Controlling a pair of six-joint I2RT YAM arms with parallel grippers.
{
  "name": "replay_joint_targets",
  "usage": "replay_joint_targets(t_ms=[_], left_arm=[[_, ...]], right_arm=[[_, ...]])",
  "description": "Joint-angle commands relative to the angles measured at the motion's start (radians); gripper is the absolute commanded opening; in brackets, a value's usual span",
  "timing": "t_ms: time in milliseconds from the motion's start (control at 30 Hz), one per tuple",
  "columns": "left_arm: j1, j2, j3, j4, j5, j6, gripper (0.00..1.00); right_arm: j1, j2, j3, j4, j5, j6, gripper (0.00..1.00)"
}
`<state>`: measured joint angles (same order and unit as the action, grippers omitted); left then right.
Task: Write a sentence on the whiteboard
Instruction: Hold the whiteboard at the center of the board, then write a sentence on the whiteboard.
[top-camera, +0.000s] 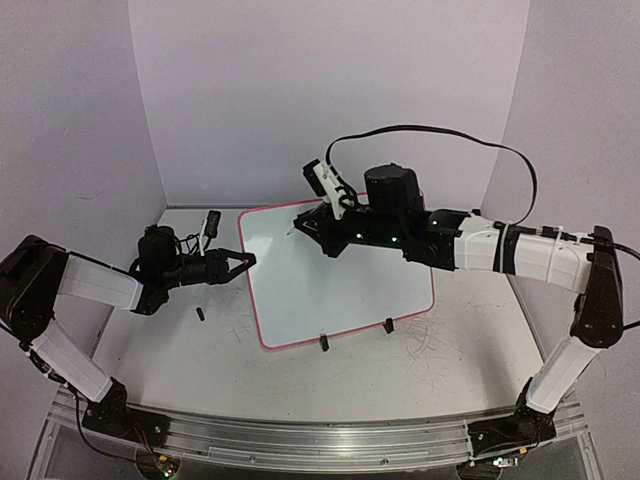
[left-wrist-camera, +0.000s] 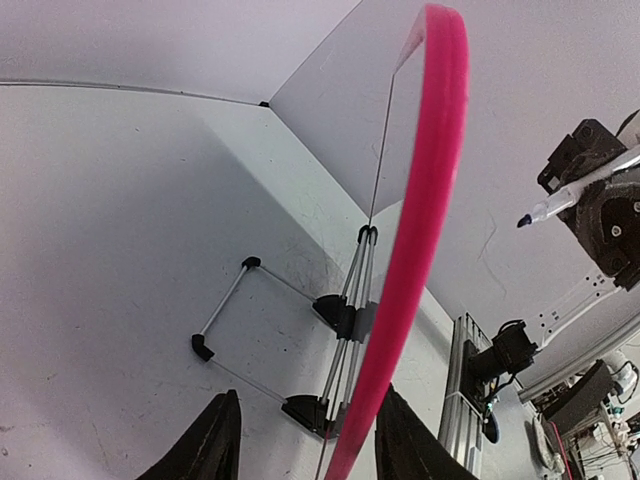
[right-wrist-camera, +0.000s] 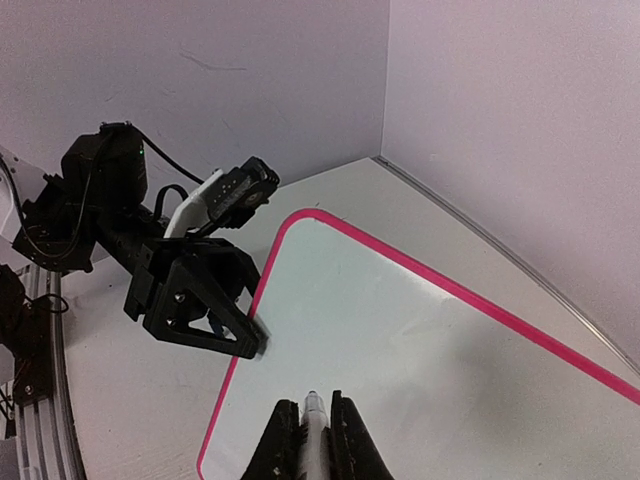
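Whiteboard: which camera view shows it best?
The top view: almost the whole whiteboard shows, with both feet. The left wrist sees only its pink rim, edge-on; the right wrist sees just its left part.

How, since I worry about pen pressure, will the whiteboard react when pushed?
Probably light and stiff: the whiteboard looks thin and flat. Propped on a wire stand, it may tip or slide unless the left hand, straddling its edge, steadies it.
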<state>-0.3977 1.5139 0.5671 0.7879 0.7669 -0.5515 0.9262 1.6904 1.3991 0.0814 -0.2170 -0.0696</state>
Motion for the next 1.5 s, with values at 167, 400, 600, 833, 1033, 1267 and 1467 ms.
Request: replay_joint_targets(t_ms=[167,400,600,833,1033,1267,1467], left_arm=[[0.012,-0.004,0.027,0.052,0.040,0.056,0.33],[0.013,0.003,0.027,0.052,0.065,0.099,0.20],[0.014,0.015,0.022,0.051,0.097,0.158,0.11],[0.013,0.008,0.019,0.045,0.103,0.209,0.04],[0.013,0.009,0.025,0.033,0.111,0.214,0.00],[0.016,-0.024,0.018,0.019,0.094,0.196,0.05],[0.026,-0.048,0.009,0.017,0.078,0.164,0.31]], right_arm=[[0.062,0.102,0.111,0.032,0.042,-0.026,0.00],[0.087,0.143,0.146,0.032,0.068,-0.054,0.00],[0.100,0.191,0.206,0.031,0.107,-0.088,0.00],[0.113,0.207,0.223,0.039,0.123,-0.120,0.00],[0.122,0.172,0.167,0.067,0.093,-0.135,0.00],[0.122,0.126,0.096,0.092,0.102,-0.109,0.00],[0.122,0.113,0.084,0.093,0.110,-0.105,0.00]])
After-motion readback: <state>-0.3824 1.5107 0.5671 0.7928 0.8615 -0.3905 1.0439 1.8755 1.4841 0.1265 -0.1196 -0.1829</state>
